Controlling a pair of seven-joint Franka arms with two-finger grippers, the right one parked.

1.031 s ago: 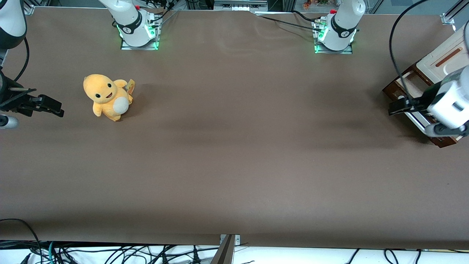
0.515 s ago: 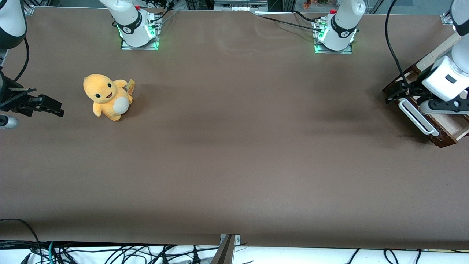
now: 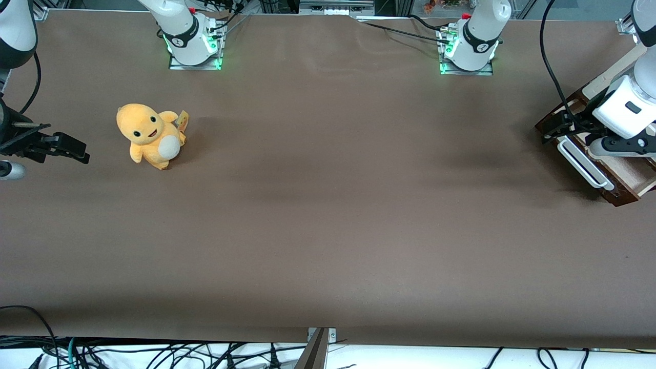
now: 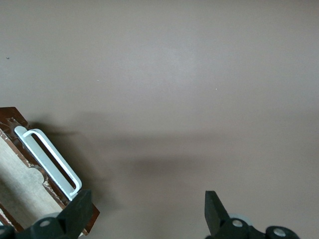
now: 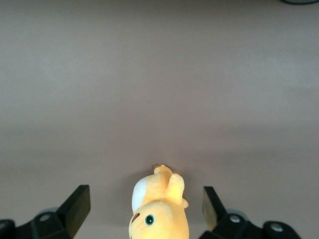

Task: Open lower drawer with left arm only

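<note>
One drawer (image 3: 622, 177) stands pulled out at the working arm's end of the table (image 3: 328, 230), its white handle (image 3: 584, 164) toward the table's middle and pale wood showing inside. Just above its end farther from the front camera hangs the gripper (image 3: 556, 124), fingers (image 4: 77, 209) spread wide, clasping nothing. No writing is legible. A yellow plush (image 3: 149, 134) sits toward the parked arm's end.

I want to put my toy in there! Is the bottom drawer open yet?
Yes, it looks open: the lower drawer sticks out and its pale wood inside shows beside the white bar handle. The gripper is open, holds nothing and hangs above the drawer's front edge. Only moving the left arm away looks left.
</note>
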